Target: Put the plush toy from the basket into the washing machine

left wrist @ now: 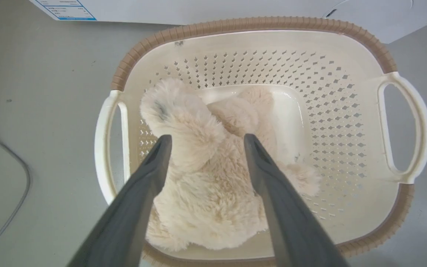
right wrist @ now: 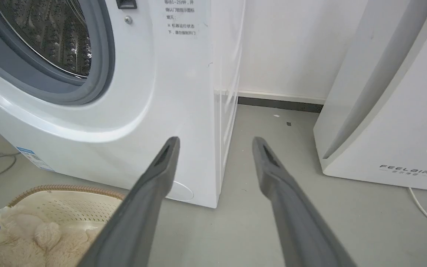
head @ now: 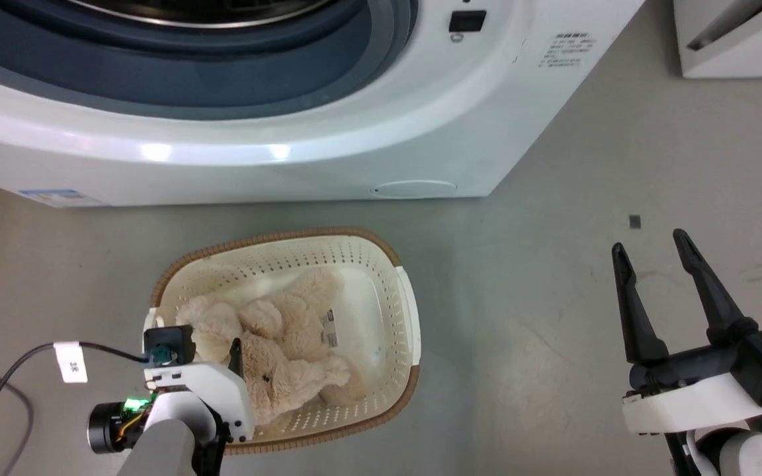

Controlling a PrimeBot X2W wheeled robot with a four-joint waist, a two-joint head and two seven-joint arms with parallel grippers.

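Straddling the plush toy (left wrist: 206, 193), which lies in the left part of the basket (left wrist: 258, 23).
The left gripper (left wrist: 207, 138), spread wide and empty, hangs right over it; the toy's long axis seems to run near-to-far between the fingers. The right gripper (head: 652, 248), also wide, stands well apart.

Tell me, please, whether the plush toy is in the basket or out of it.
In. The plush toy lies inside the basket, below its brown rim; the left claw is open around it.
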